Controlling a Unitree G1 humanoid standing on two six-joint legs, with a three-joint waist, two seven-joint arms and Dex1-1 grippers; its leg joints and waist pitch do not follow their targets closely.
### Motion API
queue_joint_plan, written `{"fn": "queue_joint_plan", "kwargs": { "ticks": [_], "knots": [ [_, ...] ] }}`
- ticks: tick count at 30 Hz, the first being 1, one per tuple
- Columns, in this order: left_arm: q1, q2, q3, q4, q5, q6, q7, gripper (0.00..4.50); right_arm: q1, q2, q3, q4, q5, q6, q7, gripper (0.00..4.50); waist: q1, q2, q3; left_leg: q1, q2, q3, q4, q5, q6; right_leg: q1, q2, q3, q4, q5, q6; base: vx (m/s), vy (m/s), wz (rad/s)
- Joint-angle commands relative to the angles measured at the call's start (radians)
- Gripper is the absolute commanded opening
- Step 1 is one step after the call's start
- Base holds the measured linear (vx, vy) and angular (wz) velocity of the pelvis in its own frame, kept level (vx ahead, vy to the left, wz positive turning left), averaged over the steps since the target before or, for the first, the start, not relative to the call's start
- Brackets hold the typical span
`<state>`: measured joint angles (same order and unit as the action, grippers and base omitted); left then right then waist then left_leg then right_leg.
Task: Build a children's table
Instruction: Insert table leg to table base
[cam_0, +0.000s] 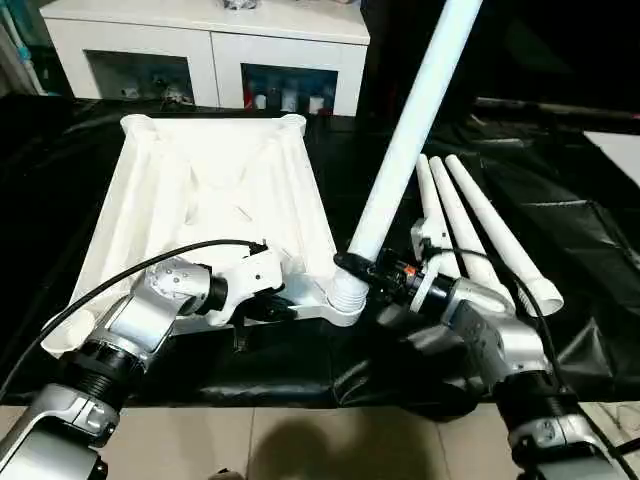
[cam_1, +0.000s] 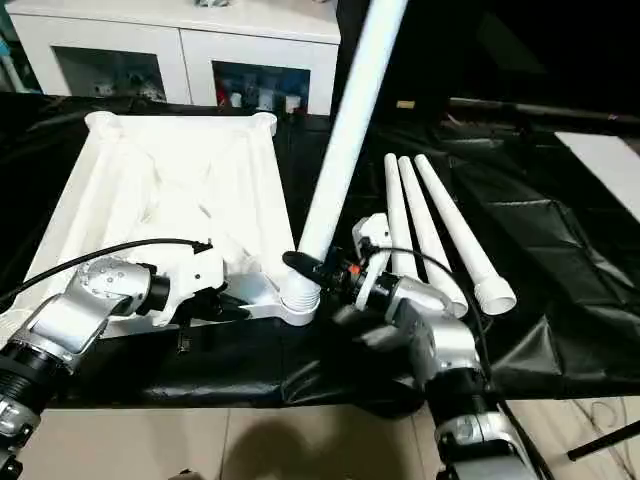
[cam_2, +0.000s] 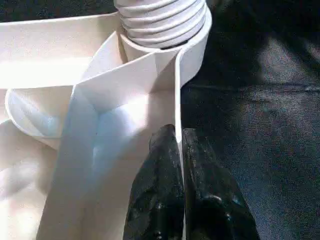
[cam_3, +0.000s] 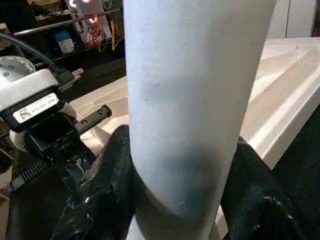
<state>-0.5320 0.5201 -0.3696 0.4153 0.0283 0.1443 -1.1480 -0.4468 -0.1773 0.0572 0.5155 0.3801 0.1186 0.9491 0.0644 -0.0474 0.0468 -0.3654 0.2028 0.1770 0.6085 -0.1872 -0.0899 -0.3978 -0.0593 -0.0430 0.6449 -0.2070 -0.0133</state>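
The white tabletop (cam_0: 200, 190) of the children's table lies ribbed side up on a black sheet. One long white leg (cam_0: 410, 140) stands tilted in the near right corner socket (cam_0: 345, 305), its ribbed end (cam_2: 162, 20) sitting in the socket. My right gripper (cam_0: 362, 270) is shut on this leg just above the socket, with black fingers (cam_3: 107, 190) on both sides of the tube. My left gripper (cam_2: 178, 137) is shut on the tabletop's thin rim wall (cam_2: 177, 85) a little way from that corner. Three loose legs (cam_0: 470, 225) lie side by side to the right.
A white glass-door cabinet (cam_0: 210, 50) stands behind the table. The black sheet (cam_0: 570, 210) covers the work surface and hangs wrinkled over the near edge, with tiled floor (cam_0: 300, 440) below. The left arm's black cable (cam_0: 120, 275) loops over the tabletop's near edge.
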Motion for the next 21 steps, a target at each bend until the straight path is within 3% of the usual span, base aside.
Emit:
{"fn": "queue_joint_plan", "kwargs": {
  "ticks": [1,3,5,7,10,11,15,17,20,21],
  "knots": [
    [-0.008,0.019,0.005,0.003,0.025,-0.006,0.002,0.0,0.051,-0.025,0.035,0.05,-0.079,0.026,-0.022,1.86,-0.001,0.029,-0.055,0.014,0.029,-0.013,-0.086,-0.269,-0.017,0.04,-0.07,0.045,-0.091,-0.19,-0.212,0.0,0.0,0.0],
    [-0.008,0.022,0.001,0.001,0.026,-0.005,-0.004,0.0,0.051,-0.026,0.041,0.049,-0.082,0.03,-0.018,1.86,-0.002,0.031,-0.055,0.014,0.029,-0.014,-0.087,-0.275,-0.018,0.041,-0.071,0.045,-0.091,-0.193,-0.214,0.0,0.0,0.0],
    [-0.004,0.032,-0.011,-0.007,0.029,-0.004,-0.021,0.0,0.05,-0.033,0.064,0.049,-0.094,0.042,0.005,1.86,-0.003,0.023,-0.054,0.013,0.03,-0.013,-0.089,-0.28,-0.016,0.04,-0.07,0.044,-0.092,-0.204,-0.212,0.0,0.0,0.0],
    [0.0,0.036,-0.014,-0.011,0.031,-0.005,-0.023,0.0,0.049,-0.045,0.089,0.042,-0.104,0.064,0.031,1.86,-0.005,0.024,-0.054,0.014,0.03,-0.014,-0.09,-0.283,-0.016,0.04,-0.071,0.045,-0.093,-0.214,-0.209,0.0,0.0,0.0],
    [0.003,0.038,-0.018,-0.014,0.035,-0.003,-0.022,0.0,0.044,-0.066,0.125,0.042,-0.132,0.076,0.05,1.86,-0.006,0.007,-0.052,0.012,0.03,-0.011,-0.089,-0.257,-0.004,0.042,-0.071,0.045,-0.095,-0.221,-0.2,0.0,0.0,0.0],
    [0.004,0.037,-0.018,-0.016,0.035,-0.002,-0.022,0.0,0.043,-0.071,0.131,0.042,-0.137,0.075,0.052,1.86,-0.004,0.014,-0.052,0.015,0.03,-0.011,-0.09,-0.258,-0.003,0.04,-0.074,0.046,-0.096,-0.234,-0.198,0.0,0.0,0.0],
    [0.01,0.027,-0.016,-0.021,0.036,-0.001,-0.009,0.0,0.021,-0.068,0.113,0.082,-0.135,0.069,0.021,1.85,-0.009,0.001,-0.046,0.022,0.032,-0.014,-0.094,-0.323,-0.012,0.031,-0.077,0.046,-0.111,-0.377,-0.167,0.0,0.0,0.0],
    [0.01,0.026,-0.016,-0.02,0.037,-0.001,-0.007,0.0,0.019,-0.068,0.11,0.087,-0.133,0.07,0.019,1.85,-0.009,0.003,-0.044,0.027,0.034,-0.016,-0.097,-0.347,-0.018,0.028,-0.077,0.046,-0.115,-0.405,-0.161,0.0,0.0,0.0],
    [0.008,0.021,-0.022,-0.02,0.039,-0.004,-0.013,0.0,0.013,-0.083,0.135,0.088,-0.148,0.082,0.059,1.85,-0.014,-0.006,-0.045,0.025,0.035,-0.018,-0.1,-0.351,-0.018,0.03,-0.077,0.045,-0.115,-0.408,-0.154,0.0,0.0,0.0],
    [0.008,0.021,-0.022,-0.02,0.039,-0.004,-0.013,0.0,0.013,-0.083,0.135,0.088,-0.148,0.082,0.059,1.85,-0.013,-0.004,-0.046,0.025,0.035,-0.018,-0.101,-0.349,-0.018,0.03,-0.077,0.045,-0.114,-0.405,-0.154,0.0,0.0,0.0]
  ]
}}
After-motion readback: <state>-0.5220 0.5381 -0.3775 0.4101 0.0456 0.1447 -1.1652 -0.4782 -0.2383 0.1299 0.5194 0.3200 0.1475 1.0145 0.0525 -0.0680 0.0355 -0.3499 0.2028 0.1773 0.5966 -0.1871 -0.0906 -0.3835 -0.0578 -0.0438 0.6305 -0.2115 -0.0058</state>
